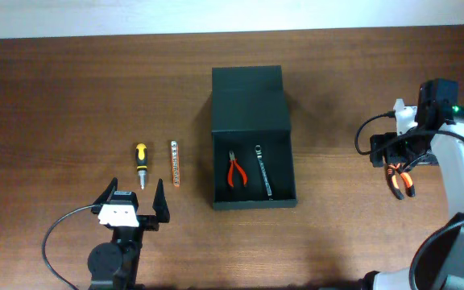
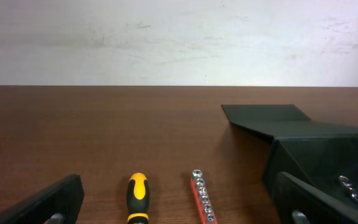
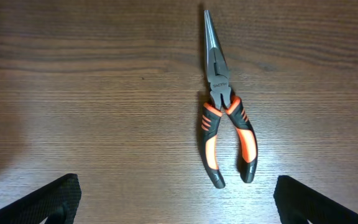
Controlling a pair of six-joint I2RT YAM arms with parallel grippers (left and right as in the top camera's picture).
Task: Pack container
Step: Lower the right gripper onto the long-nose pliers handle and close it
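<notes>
The container is a matte black box in the middle of the table, with its flap lid open toward the far side. Inside lie small red pliers and a metal tool. My left gripper is open and empty, just in front of a yellow-and-black screwdriver and a red socket rail. In the left wrist view the screwdriver and rail lie between the open fingers. My right gripper hangs open above orange-and-black long-nose pliers, not touching them.
The container stands to the right of the left gripper's right finger. The wooden table ends at a pale wall at the back. The right arm's cables loop near the long-nose pliers.
</notes>
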